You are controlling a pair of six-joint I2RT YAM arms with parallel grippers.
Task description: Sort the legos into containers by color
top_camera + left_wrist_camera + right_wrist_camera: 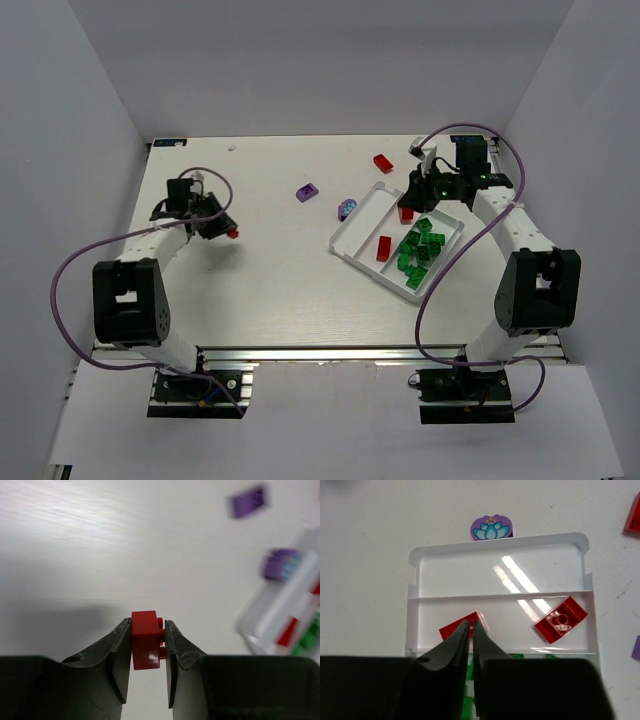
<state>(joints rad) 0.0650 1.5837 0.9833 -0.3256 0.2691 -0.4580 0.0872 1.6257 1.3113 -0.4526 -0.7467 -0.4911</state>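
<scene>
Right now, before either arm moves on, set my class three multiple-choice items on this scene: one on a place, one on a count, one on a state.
1. Where does the purple lotus piece lie?
A. in the far compartment
B. on the table, beside the outer wall of the tray
C. stacked on another brick

2. How many red bricks lie in the tray's middle compartment?
A. none
B. four
C. two

3. What state is the left gripper in?
A. shut on a red brick
B. open and empty
C. shut on a green brick

Answers:
1 B: the right wrist view shows it outside the rim.
2 C: two red ones lie between the dividers.
3 A: the left wrist view shows the brick pinched between both fingers.
</scene>
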